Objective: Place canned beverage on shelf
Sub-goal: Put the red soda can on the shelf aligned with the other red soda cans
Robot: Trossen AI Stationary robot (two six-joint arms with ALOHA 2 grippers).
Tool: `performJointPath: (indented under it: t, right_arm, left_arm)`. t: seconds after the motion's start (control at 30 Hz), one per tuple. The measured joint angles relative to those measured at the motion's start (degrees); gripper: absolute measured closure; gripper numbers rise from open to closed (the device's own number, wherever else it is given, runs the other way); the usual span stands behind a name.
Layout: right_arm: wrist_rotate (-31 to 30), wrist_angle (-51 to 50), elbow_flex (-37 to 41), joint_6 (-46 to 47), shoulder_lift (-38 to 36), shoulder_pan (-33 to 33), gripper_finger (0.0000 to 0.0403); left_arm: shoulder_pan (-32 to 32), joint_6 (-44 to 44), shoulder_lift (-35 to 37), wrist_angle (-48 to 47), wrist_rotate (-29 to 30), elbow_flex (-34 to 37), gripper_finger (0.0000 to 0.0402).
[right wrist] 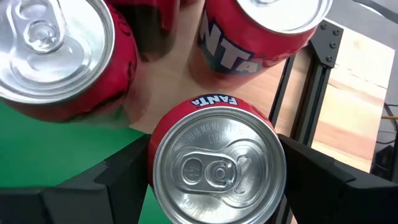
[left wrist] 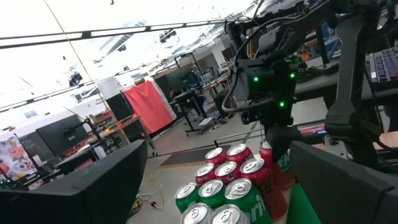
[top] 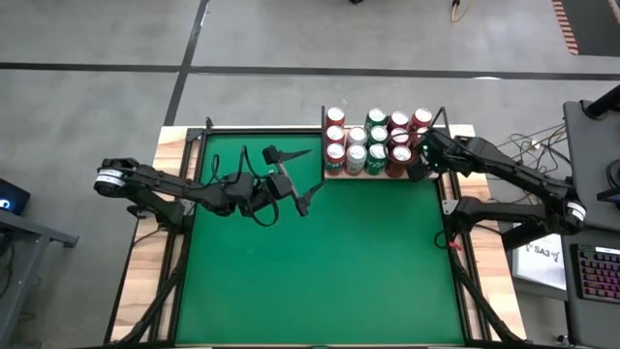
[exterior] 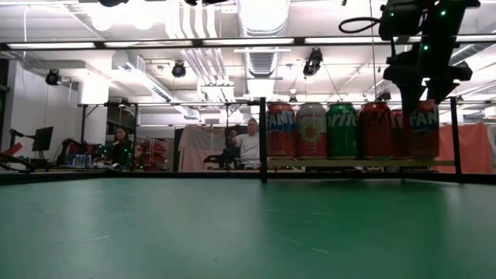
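Standing upright with its long axis vertical and its silver pull-tab lid facing straight up, the red Fanta can [right wrist: 217, 165] sits at the shelf's [top: 334, 174] front right corner, at the edge where pale wood meets the green tabletop [top: 320, 271]. The right gripper [right wrist: 214, 168] reaches down over it from above; its two dark fingers [right wrist: 121, 171] flank the can's sides at roughly can width, close against it, though whether they actually press the can cannot be told. The left gripper [top: 295, 199] hovers above the green tabletop near the shelf's left front corner, fingers spread wide, holding nothing. About thirteen cans crowd the shelf in the high view, red and green, all upright. Two people show in the room behind the table.
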State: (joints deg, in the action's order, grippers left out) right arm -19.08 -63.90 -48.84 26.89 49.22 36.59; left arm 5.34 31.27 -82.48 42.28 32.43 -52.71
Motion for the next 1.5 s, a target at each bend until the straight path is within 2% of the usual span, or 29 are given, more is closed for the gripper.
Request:
performJointPath:
  t: [0.87,1.1,1.5]
  right_arm:
    - [-0.73,3.44,0.48,-1.41,1.41,0.98,0.0118]
    - [-0.62,3.38,0.48,-1.39,1.4,0.98,0.0077]
    - [-0.14,2.76,-0.83,-1.41,1.19,0.98,0.0073]
  left_arm:
    - [-0.15,-0.02,-0.02,-0.04,-0.05,0.0,0.0025]
    - [-0.15,-0.05,-0.04,-0.04,-0.05,0.0,0.0025]
    - [-0.15,-0.72,-0.04,-0.11,-0.03,0.0,0.0025]
